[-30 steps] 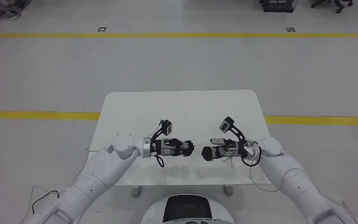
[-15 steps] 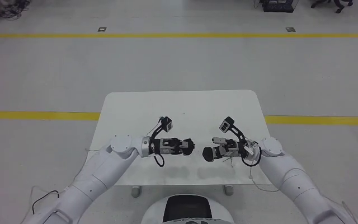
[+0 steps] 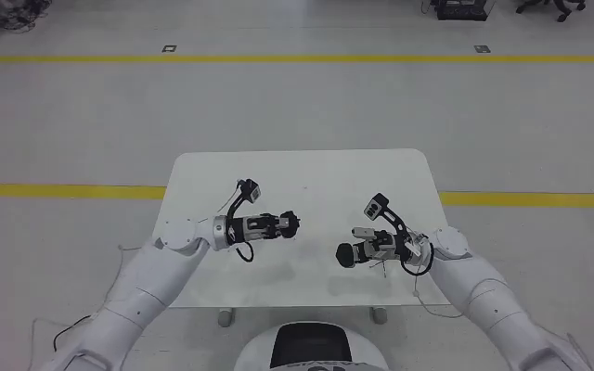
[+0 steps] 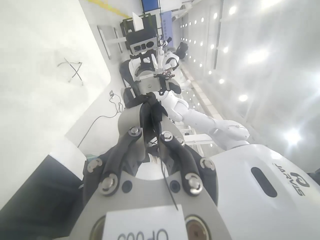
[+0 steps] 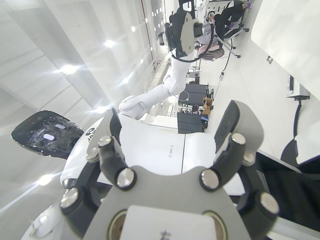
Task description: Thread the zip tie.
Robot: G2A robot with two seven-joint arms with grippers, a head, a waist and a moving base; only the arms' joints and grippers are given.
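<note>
Left jaws clamped tight on the black zip tie (image 4: 155,108), its tail trailing back between them. Right jaws wide open, empty, well apart over the bench (image 3: 306,167).

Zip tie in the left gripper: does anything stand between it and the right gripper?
Nothing visible does. The left gripper is shut on the zip tie; the right gripper is open and empty, apart from it, with bare table under the gap.
</note>
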